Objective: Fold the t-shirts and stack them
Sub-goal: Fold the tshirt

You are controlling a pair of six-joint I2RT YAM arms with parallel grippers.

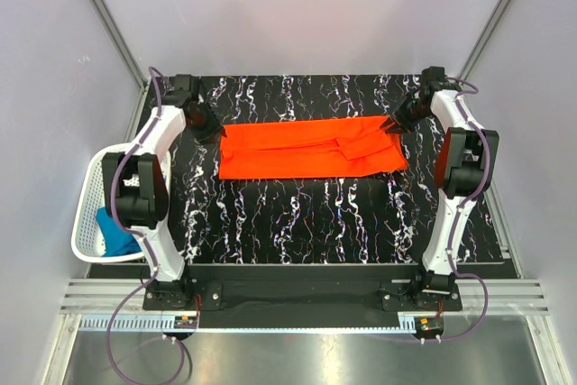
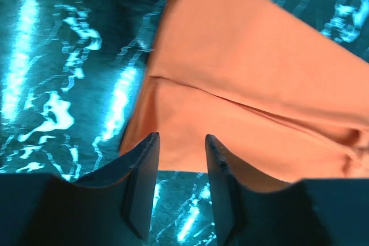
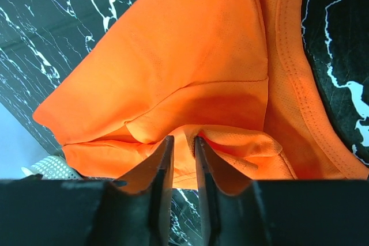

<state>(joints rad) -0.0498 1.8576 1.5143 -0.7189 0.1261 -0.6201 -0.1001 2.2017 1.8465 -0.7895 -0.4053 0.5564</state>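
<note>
Up close, the right gripper [image 3: 181, 137] has its jaws drawn nearly together, not gripping the bunched fold of the orange-red t-shirt [image 3: 196, 56] at their tips. From that fold the cloth spreads away ahead of the jaws, and a stitched hem runs off to their right.

The left gripper [image 2: 181, 139] has its jaws standing apart, with nothing gripped. The shirt's other end lies just past and partly between the tips. Whether the fingers [image 2: 141, 182] touch the cloth, I cannot tell. To the left of these jaws shows the black, white-veined table [image 2: 57, 84].

From above, the shirt stretches flat between the two sets of jaws as one long folded band, with a gripper at each short end.

Well behind the left jaws, beside that arm's elbow at the table's edge, stands a white mesh basket [image 1: 86, 214]. The teal t-shirt [image 1: 114, 232] lies crumpled inside it.
</note>
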